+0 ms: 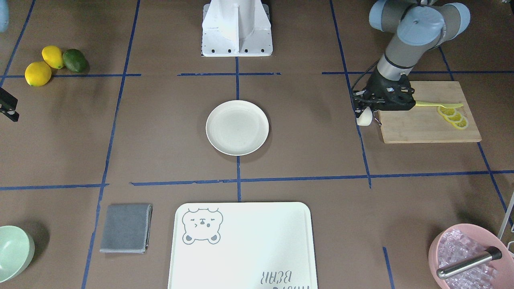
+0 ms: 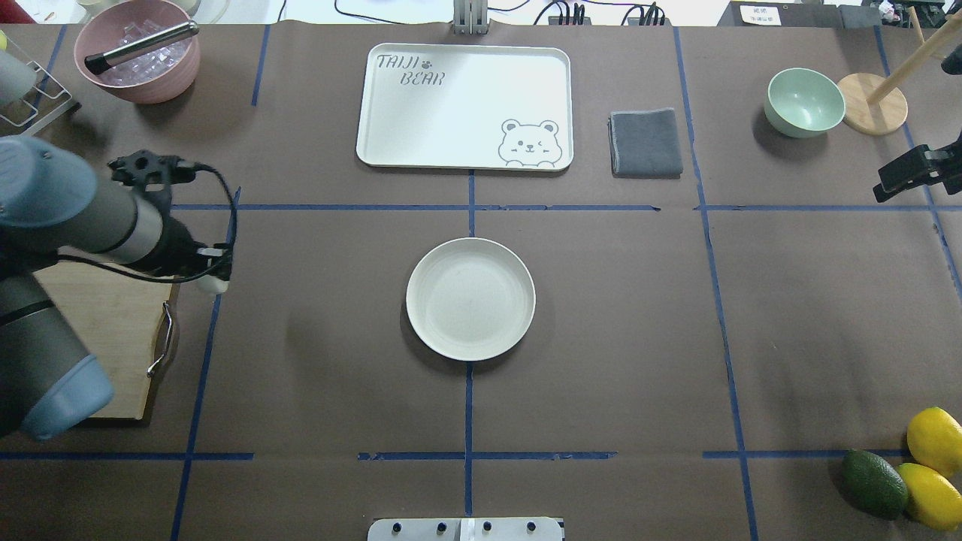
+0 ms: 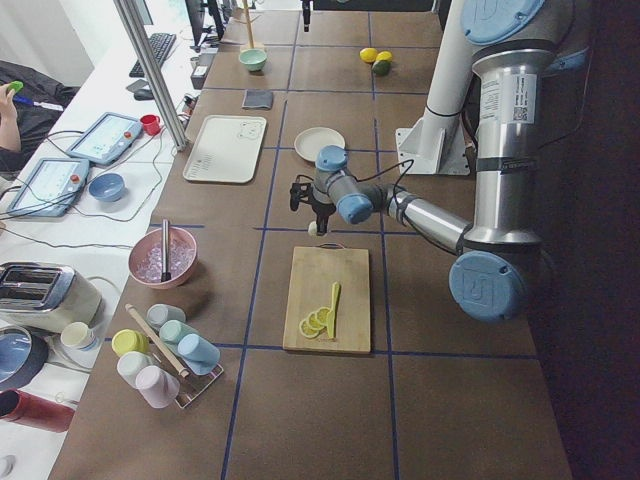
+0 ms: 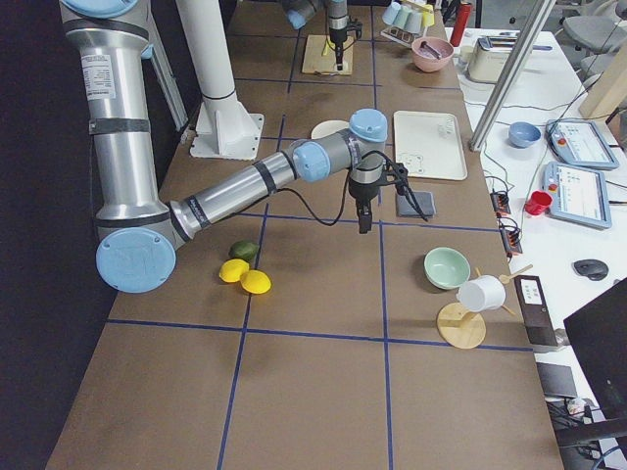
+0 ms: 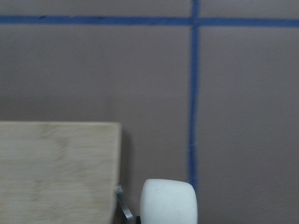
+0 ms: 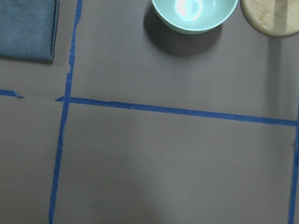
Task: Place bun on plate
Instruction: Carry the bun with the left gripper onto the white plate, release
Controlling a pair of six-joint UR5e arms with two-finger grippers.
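Two arms share the counter (image 2: 601, 338). Nearest, the left pincer (image 1: 366, 114) is closed on the bun (image 1: 364, 119), held just off the wooden cutting board's (image 1: 425, 128) corner beside a blue tape line (image 5: 192, 116). Well apart, mid-counter, sits the plate (image 2: 470, 299). Beyond lies the bear-print tray (image 2: 451, 105). Whether the right pincer (image 2: 890, 182), at the right edge, is open, I cannot tell.

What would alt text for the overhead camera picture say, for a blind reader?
The left pincer grips a small white bun beside a wooden cutting board on the left; an empty round plate sits mid-table.
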